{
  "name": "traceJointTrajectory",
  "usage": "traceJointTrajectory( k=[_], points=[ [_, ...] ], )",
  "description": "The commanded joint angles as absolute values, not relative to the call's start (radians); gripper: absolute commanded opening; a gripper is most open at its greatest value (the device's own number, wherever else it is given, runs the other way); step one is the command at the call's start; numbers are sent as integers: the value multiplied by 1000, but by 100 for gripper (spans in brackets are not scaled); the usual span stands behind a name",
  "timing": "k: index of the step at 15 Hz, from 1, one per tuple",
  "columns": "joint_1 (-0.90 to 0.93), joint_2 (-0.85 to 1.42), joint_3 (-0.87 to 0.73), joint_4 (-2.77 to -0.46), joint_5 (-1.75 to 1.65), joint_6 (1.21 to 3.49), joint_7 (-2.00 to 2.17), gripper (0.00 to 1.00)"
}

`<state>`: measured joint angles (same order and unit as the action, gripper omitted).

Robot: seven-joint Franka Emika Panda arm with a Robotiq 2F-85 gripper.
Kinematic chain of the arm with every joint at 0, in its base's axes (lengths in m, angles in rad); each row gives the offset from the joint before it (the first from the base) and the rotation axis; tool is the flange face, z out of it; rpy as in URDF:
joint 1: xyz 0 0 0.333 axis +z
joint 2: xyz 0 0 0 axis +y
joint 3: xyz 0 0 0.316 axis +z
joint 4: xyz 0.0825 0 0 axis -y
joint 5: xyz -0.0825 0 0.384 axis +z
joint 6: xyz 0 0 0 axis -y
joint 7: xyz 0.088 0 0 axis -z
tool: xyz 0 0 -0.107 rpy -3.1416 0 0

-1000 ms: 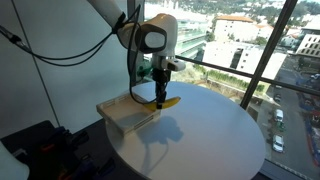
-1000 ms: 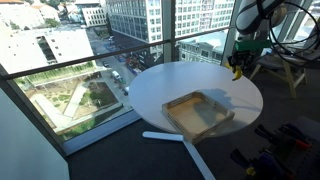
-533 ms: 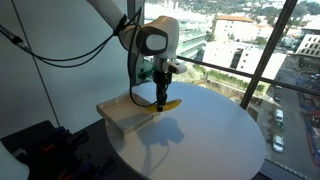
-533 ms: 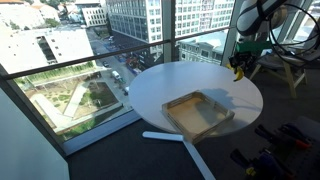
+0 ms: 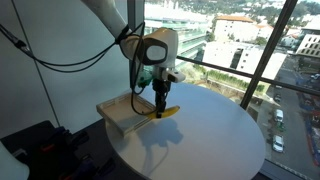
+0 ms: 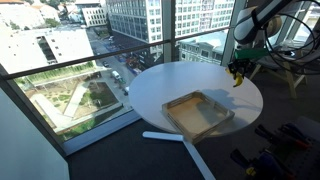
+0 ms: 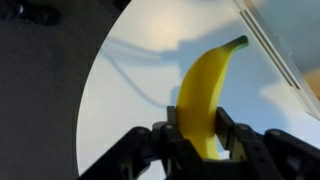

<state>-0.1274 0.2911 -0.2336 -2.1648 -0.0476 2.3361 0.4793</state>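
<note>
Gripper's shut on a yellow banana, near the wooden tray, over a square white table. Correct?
Not quite: the table is round, not square, as both exterior views show. The rest holds: the gripper is shut on a yellow banana, near the wooden tray, over the white table.

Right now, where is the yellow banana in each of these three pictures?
In an exterior view: the banana sits near the middle, below the gripper.
In an exterior view: the banana is far right, a small yellow speck under the gripper.
Wrist view: the banana fills the middle, clamped between the gripper's fingers.
Shared landmark: the round white table beneath it.
</note>
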Motion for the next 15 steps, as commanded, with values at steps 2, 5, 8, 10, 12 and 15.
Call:
traceJointTrajectory(
  k=[2,5,8,10,12,15],
  points=[
    [-141,325,-233,-2164,-18,2371,438,16],
    [-147,346,-236,-2166,-7,2379,426,16],
    [-152,361,-237,-2169,3,2382,417,16],
    [-154,371,-236,-2173,8,2391,408,16],
    [-155,381,-237,-2176,9,2404,402,16],
    [-155,396,-237,-2183,12,2437,386,16]
  ],
)
